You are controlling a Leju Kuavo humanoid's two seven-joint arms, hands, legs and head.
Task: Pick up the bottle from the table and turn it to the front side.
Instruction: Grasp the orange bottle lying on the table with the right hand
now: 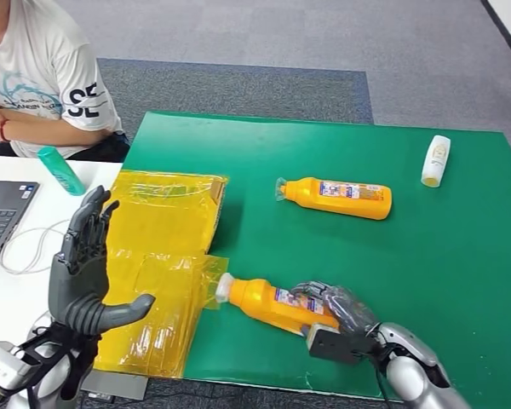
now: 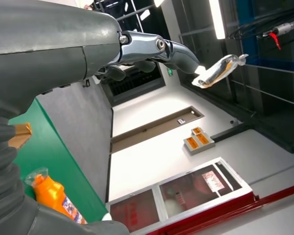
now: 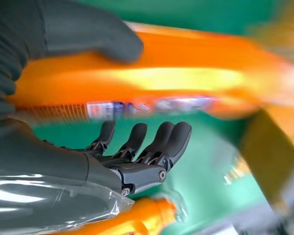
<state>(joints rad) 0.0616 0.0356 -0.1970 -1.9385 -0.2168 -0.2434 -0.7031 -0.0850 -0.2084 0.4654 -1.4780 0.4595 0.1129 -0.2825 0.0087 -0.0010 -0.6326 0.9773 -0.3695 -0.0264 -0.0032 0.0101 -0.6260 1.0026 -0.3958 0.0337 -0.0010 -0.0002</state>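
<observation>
An orange bottle (image 1: 272, 304) with a white cap lies on its side near the front edge of the green table (image 1: 433, 273), its cap end at the edge of a yellow-taped cardboard box. My right hand (image 1: 333, 308) sits over its base end. In the right wrist view the bottle (image 3: 145, 78) runs between the thumb (image 3: 93, 39) and the spread fingers (image 3: 153, 142); it is blurred while the hand is sharp. My left hand (image 1: 86, 268) is raised over the left side, fingers apart, holding nothing.
A second orange bottle (image 1: 337, 198) lies further back mid-table, and a small white bottle (image 1: 436, 160) at the far right. A yellow-taped cardboard box (image 1: 163, 256) covers the table's left part. A person (image 1: 41, 77), a laptop (image 1: 2, 217) and a teal bottle (image 1: 61, 170) are at the white desk.
</observation>
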